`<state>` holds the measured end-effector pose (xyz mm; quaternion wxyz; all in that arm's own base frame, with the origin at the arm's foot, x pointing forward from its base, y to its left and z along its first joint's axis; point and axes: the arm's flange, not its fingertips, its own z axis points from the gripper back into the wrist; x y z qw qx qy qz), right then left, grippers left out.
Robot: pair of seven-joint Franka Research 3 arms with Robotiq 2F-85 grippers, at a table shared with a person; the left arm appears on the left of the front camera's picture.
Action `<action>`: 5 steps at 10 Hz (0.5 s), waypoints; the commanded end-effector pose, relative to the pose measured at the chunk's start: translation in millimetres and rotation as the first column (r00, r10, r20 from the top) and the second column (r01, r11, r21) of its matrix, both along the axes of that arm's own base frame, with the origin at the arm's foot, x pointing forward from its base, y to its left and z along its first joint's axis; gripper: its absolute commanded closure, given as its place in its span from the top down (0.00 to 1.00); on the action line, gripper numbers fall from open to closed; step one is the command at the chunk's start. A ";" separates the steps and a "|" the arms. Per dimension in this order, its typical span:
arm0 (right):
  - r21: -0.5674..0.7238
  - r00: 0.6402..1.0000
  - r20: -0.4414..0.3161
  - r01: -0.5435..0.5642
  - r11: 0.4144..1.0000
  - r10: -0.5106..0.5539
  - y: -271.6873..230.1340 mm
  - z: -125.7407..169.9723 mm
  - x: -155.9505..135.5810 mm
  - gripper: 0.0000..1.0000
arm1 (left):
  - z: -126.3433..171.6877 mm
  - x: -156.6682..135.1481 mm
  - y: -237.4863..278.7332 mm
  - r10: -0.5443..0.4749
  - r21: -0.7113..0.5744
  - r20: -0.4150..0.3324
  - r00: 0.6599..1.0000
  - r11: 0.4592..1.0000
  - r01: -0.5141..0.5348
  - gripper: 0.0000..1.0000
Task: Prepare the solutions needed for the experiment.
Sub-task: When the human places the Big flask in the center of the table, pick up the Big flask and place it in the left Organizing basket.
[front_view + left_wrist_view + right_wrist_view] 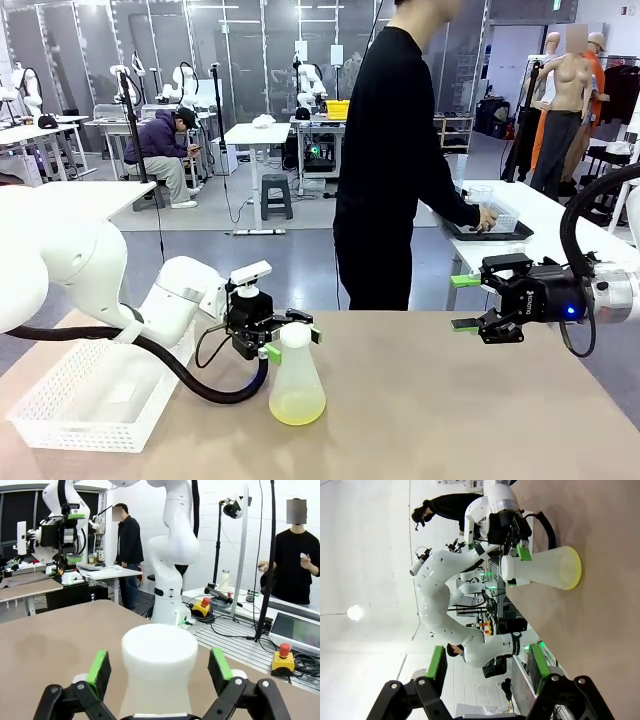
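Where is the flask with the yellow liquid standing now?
In the front view, the conical flask stands on the table, left of centre, its neck between the open fingers of the left tool, right of the white basket.

Grey floor [290,250] — white worktables [257,134] beyond

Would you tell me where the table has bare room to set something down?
Free: the tabletop between the flask and the right gripper. Crowded: the left side, where the white basket and left gripper flank the flask.

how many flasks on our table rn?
1: translucent plastic conical flask with pale yellow liquid at its bottom, standing on the tan table left of centre, its white neck between the left gripper fingers.
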<state>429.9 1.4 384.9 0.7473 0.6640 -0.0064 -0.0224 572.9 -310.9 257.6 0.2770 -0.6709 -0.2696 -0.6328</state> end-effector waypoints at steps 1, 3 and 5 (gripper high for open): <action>-0.003 1.000 0.002 0.003 1.000 -0.003 0.6 0.8 0.5 0.82 | -0.5 -16.5 0.1 -0.017 -0.019 0.001 1.000 1.000 0.017 1.00; -0.003 1.000 0.002 0.003 1.000 -0.003 0.6 0.8 0.5 0.82 | -0.1 -19.3 -1.9 -0.026 -0.022 -0.007 1.000 0.999 0.026 1.00; -0.003 1.000 0.002 0.003 1.000 -0.003 0.6 0.8 0.5 0.82 | -0.3 -17.7 -3.1 -0.011 -0.017 -0.001 1.000 1.000 0.011 1.00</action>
